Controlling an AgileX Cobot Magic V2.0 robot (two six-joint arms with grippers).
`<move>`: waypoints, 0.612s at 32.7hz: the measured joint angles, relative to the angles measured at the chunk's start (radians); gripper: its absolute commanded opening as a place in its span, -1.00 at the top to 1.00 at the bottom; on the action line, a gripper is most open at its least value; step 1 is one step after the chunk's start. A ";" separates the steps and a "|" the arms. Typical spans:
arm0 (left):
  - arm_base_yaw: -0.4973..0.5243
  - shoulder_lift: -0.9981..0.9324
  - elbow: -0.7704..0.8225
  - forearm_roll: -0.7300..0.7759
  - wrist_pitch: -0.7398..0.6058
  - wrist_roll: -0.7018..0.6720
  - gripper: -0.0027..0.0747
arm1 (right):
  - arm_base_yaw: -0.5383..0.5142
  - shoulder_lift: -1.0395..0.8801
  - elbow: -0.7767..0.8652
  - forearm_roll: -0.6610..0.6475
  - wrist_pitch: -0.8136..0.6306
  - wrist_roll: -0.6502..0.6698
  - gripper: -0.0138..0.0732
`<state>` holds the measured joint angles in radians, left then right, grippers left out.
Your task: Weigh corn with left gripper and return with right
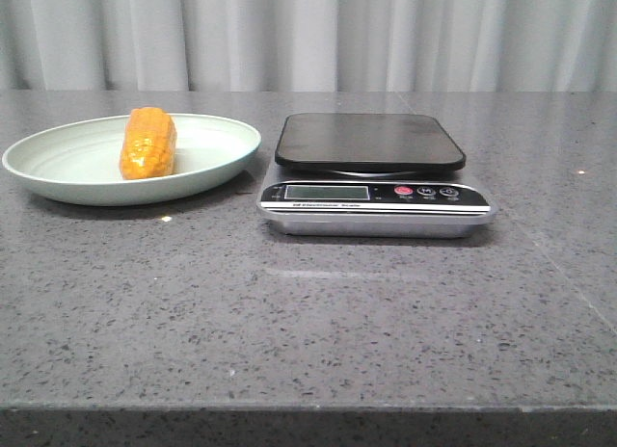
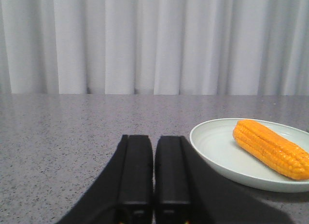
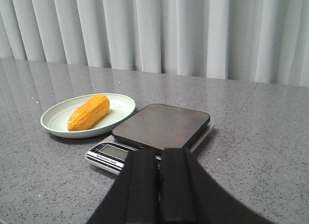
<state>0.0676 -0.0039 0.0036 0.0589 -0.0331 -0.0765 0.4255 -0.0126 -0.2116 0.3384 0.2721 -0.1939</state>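
The corn [image 1: 147, 144] lies on a pale green plate [image 1: 58, 172] on the grey bench [image 1: 308, 322], just left of a kitchen scale [image 1: 374, 177] with a bare platform. Left end effector [image 2: 153, 171] and right end effector [image 3: 160, 185] both have fingers pressed together, holding nothing

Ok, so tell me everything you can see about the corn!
The corn is a short, stubby cob, orange-yellow, with neat rows of kernels and a glossy shine like plastic. It looks whole. It lies on its side in a pale green plate, nearer the plate's middle than its rim, one end pointing toward the camera in the front view. Only the plate touches it. The plate sits left of the scale. Neither gripper is near it.
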 measured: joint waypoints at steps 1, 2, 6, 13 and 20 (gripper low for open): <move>0.000 0.000 0.000 0.000 0.000 0.000 0.58 | 0.000 0.000 0.000 0.000 0.000 0.000 0.31; 0.000 0.000 0.000 0.000 0.000 0.000 0.58 | 0.000 0.000 0.000 0.000 0.000 0.000 0.31; 0.000 0.000 0.000 0.000 0.000 0.000 0.58 | -0.015 0.000 0.017 0.000 -0.005 0.000 0.31; 0.000 0.000 0.000 0.000 0.000 0.000 0.58 | -0.221 0.000 0.118 -0.060 -0.070 0.000 0.31; 0.000 0.000 0.000 0.000 0.000 0.000 0.58 | -0.365 0.000 0.223 -0.167 -0.162 0.009 0.31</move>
<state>0.0676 -0.0039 0.0036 0.0589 -0.0331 -0.0761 0.0607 -0.0126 0.0115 0.1717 0.1106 -0.1849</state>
